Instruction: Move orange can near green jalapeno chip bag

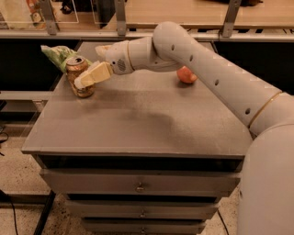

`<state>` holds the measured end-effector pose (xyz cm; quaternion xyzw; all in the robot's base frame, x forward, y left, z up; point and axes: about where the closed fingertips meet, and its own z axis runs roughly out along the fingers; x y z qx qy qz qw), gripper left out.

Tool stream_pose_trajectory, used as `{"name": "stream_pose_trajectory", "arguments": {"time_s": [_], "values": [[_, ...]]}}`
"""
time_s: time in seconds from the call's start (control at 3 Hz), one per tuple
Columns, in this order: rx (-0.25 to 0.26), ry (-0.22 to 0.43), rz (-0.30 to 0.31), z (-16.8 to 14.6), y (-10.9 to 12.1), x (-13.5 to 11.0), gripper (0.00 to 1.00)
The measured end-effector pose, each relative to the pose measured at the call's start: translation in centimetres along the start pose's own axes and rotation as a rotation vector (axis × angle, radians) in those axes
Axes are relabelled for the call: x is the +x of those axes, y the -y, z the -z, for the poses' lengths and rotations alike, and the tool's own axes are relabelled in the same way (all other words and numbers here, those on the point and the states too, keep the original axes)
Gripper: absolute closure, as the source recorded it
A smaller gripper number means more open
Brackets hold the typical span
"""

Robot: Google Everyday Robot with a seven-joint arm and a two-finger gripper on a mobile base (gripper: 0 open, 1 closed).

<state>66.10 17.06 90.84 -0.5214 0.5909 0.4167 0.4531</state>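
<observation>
The orange can (pixel 78 69) stands upright on the grey table top (pixel 138 119) at its far left, its silver top showing. The green jalapeno chip bag (pixel 57 54) lies just behind and left of the can, touching or almost touching it. My gripper (pixel 94 69) is at the can's right side, reaching in from the right, and part of it crosses in front of the can's lower half. The white arm (pixel 206 64) stretches over the table's back right.
A round red-orange apple (pixel 186 75) sits at the back of the table, partly behind the arm. The table is a drawer cabinet (pixel 138 186) with edges at the left and front. A railing and a wooden counter (pixel 183 13) run behind it.
</observation>
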Motion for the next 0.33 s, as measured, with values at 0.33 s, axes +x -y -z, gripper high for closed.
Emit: {"name": "stream_pose_trajectory", "arguments": {"time_s": [0.33], "values": [[0.000,0.000,0.000,-0.01,0.00,0.00,0.00]]}}
